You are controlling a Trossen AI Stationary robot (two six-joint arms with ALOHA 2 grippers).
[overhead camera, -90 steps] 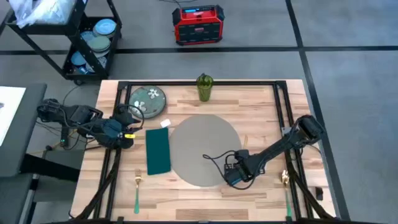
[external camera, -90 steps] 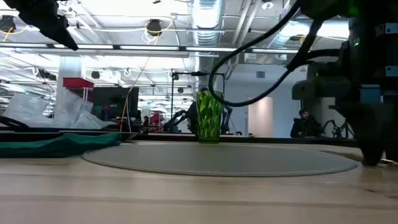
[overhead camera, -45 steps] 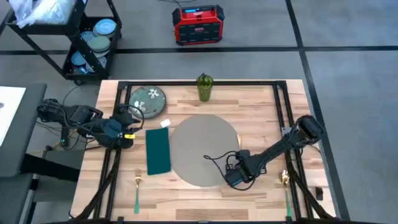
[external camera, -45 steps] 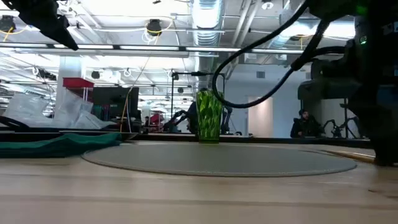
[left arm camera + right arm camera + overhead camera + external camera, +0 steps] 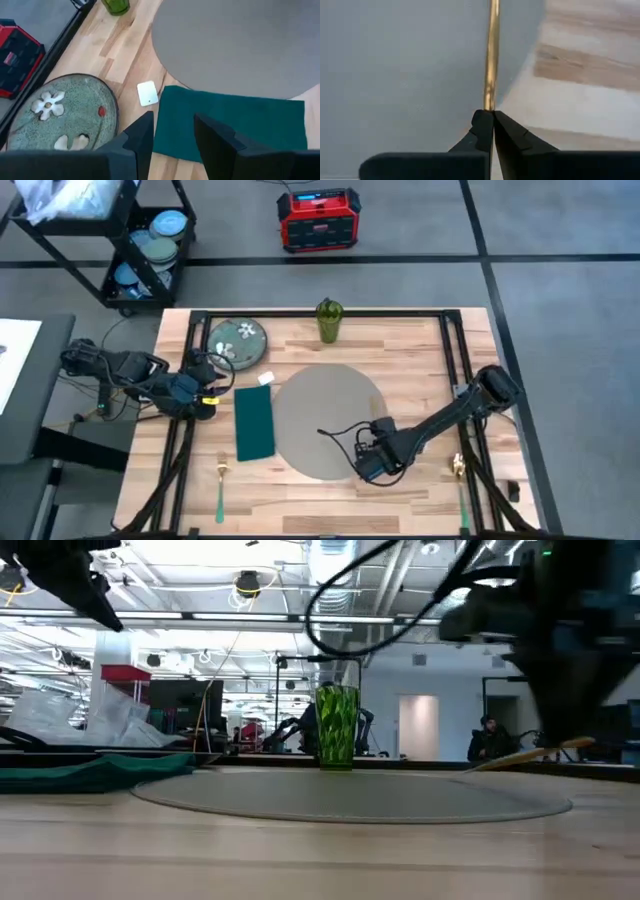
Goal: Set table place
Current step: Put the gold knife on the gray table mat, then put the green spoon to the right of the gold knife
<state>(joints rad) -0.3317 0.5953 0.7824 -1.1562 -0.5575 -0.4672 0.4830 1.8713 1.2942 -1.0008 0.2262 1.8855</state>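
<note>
The round grey placemat [image 5: 328,420] lies flat in the middle of the wooden table [image 5: 420,345]. My right gripper [image 5: 377,455] hovers at the mat's near right edge, shut on a slim gold utensil [image 5: 528,754]. My left gripper [image 5: 205,406] waits open at the table's left edge, above the left side of the dark teal napkin [image 5: 254,423], which lies flat just left of the mat. A green floral plate [image 5: 238,342] rests at the far left and a green glass [image 5: 329,320] stands at the far edge. My right gripper pinches one end of the gold utensil [image 5: 490,102] between its two fingertips, the fingers lying along it. The utensil reaches forward from the fingers over the mat's right edge [image 5: 520,75] and slants down away from them. Whether its low end touches the table I cannot tell.
A green-handled fork [image 5: 220,488] lies near the table's front left and another green-handled utensil [image 5: 461,480] at the front right. A small white card [image 5: 266,378] sits between plate and napkin. Black rails [image 5: 452,350] run along the table's sides. A wire cart [image 5: 150,250] stands beyond the far left corner.
My right gripper has risen from the table and shifted slightly toward the near left, along the mat's edge. The gold utensil has come up with it and now shows slanted above the tabletop in the low view.
</note>
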